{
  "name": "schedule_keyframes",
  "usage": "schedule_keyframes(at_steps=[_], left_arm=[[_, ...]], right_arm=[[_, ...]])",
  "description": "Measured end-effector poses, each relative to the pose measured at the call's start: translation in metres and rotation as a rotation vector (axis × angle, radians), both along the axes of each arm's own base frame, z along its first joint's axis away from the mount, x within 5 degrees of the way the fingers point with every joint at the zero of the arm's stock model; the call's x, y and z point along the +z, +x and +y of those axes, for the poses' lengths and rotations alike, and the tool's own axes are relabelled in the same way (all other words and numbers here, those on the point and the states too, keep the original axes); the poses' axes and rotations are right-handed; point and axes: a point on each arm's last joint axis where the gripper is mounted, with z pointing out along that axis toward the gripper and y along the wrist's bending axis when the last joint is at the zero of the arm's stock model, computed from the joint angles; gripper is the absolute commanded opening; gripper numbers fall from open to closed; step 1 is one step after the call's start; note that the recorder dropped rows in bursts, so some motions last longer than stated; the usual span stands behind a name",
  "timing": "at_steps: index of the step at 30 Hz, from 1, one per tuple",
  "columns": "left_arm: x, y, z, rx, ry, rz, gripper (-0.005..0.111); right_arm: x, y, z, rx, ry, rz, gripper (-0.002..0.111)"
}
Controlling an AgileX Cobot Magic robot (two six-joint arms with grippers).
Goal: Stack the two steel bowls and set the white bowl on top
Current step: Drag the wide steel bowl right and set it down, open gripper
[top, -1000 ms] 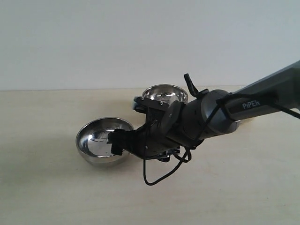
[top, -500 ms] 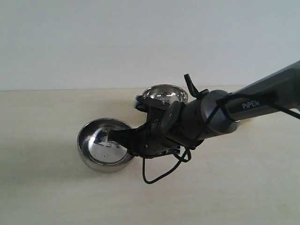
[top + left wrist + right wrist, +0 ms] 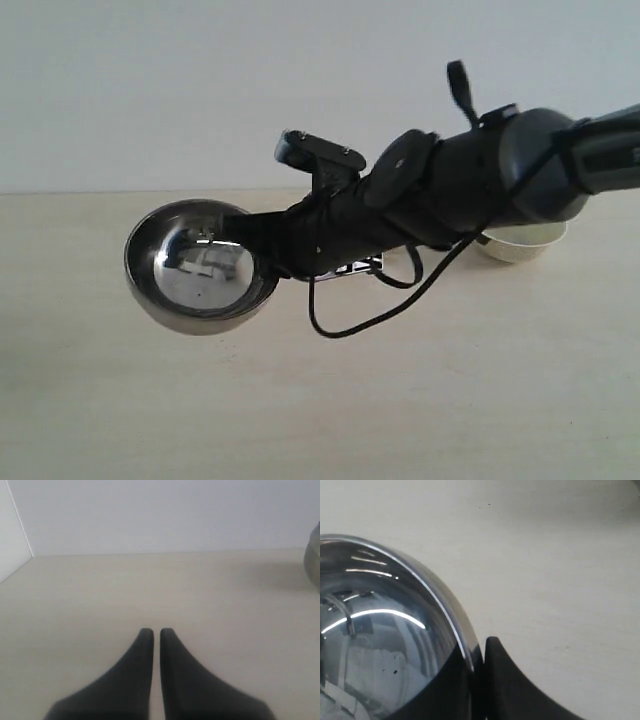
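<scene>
One smooth steel bowl (image 3: 195,268) hangs in the right gripper (image 3: 258,240), well apart from the white bowl (image 3: 522,243) and toward the left side of the exterior view from it. It is tipped so its mirror-like hollow faces that camera, and it looks to be clear of the table (image 3: 320,420), higher than the white bowl's base. Seen from the right wrist, the pincer is clamped tight on the steel rim. One dark finger (image 3: 445,695) is inside the hollow and the other (image 3: 510,685) is against the outer wall, with only the thin metal between them. The white bowl sits on the table, mostly hidden behind the dark right arm (image 3: 470,185), so only its lower wall and part of its rim show. A black cable (image 3: 370,315) loops down from the arm, on the steel-bowl side of the white bowl. The left gripper (image 3: 156,631) hovers over the tabletop, its jaws almost together with a thin slit between them and nothing held
</scene>
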Motion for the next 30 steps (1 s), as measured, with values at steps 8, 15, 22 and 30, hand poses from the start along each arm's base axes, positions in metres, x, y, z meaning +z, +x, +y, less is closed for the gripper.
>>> schedule_keyframes(at_steps=[8,15,22,30], left_arm=[[0.000,0.000,0.000,0.000,0.000,0.000,0.004],[0.000,0.000,0.000,0.000,0.000,0.000,0.004],[0.000,0.000,0.000,0.000,0.000,0.000,0.004],[0.000,0.000,0.000,0.000,0.000,0.000,0.004]], right_arm=[[0.010,0.019,-0.057,-0.005,-0.065,0.134,0.000],[-0.004,0.019,-0.084,-0.042,-0.358,0.173,0.000],[-0.014,0.026,-0.106,-0.112,-0.451,0.226,0.000],[-0.030,0.029,-0.109,-0.116,-0.470,0.253,0.000]])
